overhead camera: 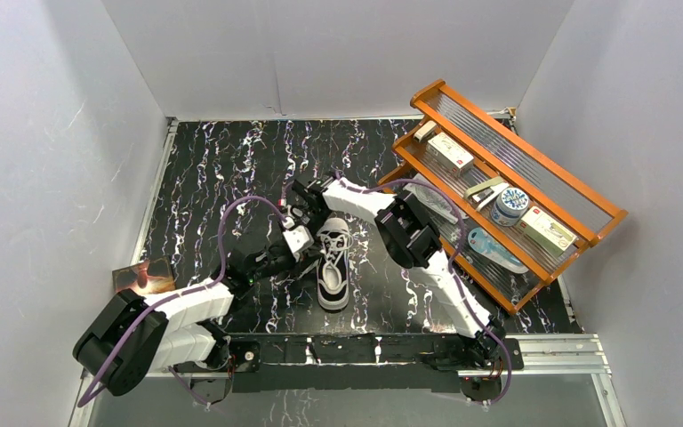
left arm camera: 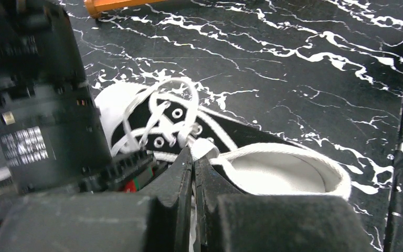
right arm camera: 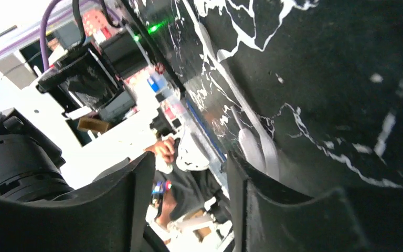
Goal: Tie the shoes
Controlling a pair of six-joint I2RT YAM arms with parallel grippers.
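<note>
The shoe, a small black sneaker with a white sole and toe cap, lies in the middle of the black marbled table, toe pointing away. In the left wrist view its eyelets, looped white laces and white-lined opening show. My left gripper is shut on a white lace at the shoe's tongue; in the top view it sits at the shoe's left side. My right gripper is open and empty, turned sideways just above the table, with a white lace end lying beside its fingers. In the top view it is just to the left of the shoe.
An orange wooden rack holding several small packages and a tin stands at the right, and its foot shows in the left wrist view. A small coppery object lies at the table's left edge. White walls enclose the table.
</note>
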